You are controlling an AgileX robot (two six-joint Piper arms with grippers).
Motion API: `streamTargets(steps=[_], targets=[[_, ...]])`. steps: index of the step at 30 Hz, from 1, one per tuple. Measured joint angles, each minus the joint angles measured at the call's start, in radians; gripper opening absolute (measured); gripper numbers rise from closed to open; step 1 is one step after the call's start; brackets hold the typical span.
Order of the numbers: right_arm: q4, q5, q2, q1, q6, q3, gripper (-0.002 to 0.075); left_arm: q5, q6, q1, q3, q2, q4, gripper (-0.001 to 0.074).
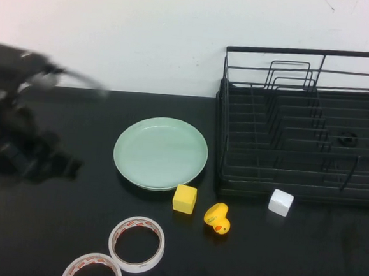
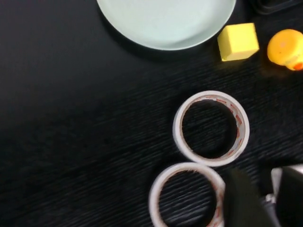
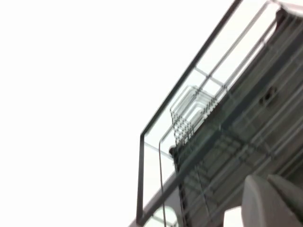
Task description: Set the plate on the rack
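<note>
I see my left gripper (image 1: pixel 61 165) high over the table, well to the left of the plate (image 1: pixel 161 152); whether it's open I can't tell. My right gripper (image 3: pixel 270 201) faces the rack (image 1: pixel 300 131), fully shut. The plate lies flat, empty, beside the rack.

Robot test bench in a lab-like room, not a home kitchen. A bare black table (image 1: pixel 49 230) stands against a plain white wall (image 1: pixel 148 33). Unrelated props lie right of the left gripper (image 1: pixel 54 166): a plate (image 1: pixel 161 152), a wire rack (image 1: pixel 304 125), two tape rolls (image 1: pixel 136 243), a yellow block (image 1: pixel 185 198), a toy duck (image 1: pixel 217 218) and a white cube (image 1: pixel 280 202). The right gripper (image 3: pixel 272 201) hangs near the rack.
</note>
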Motion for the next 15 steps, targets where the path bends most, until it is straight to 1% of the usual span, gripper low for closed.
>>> streamTargets(steps=[2, 4, 5, 6, 8, 11, 15], targets=[[0.0, 0.03, 0.0, 0.0, 0.0, 0.0, -0.0002, 0.021, -0.052, -0.005, -0.062, 0.11, -0.004, 0.023], [0.0, 0.063, 0.0, 0.0, -0.028, 0.0, -0.0002, 0.039, -0.119, -0.006, -0.129, 0.211, -0.009, 0.0362], [0.0, 0.079, 0.0, 0.0, -0.057, 0.0, -0.0002, 0.044, -0.149, -0.006, -0.154, 0.249, -0.013, 0.041], [0.0, 0.091, 0.0, 0.0, -0.09, 0.0, -0.0002, 0.045, -0.173, -0.006, -0.183, 0.295, -0.014, 0.044], [0.0, 0.113, 0.0, 0.0, -0.14, 0.0, -0.0002, 0.042, -0.211, -0.006, -0.232, 0.381, -0.014, 0.0454], [0.0, 0.124, 0.0, 0.0, -0.172, 0.0, -0.0002, 0.013, -0.241, -0.003, -0.282, 0.491, -0.031, 0.0437], [0.0, 0.125, 0.0, 0.0, -0.19, 0.0, -0.0002, -0.029, -0.253, 0.041, -0.318, 0.623, -0.124, 0.0424]])
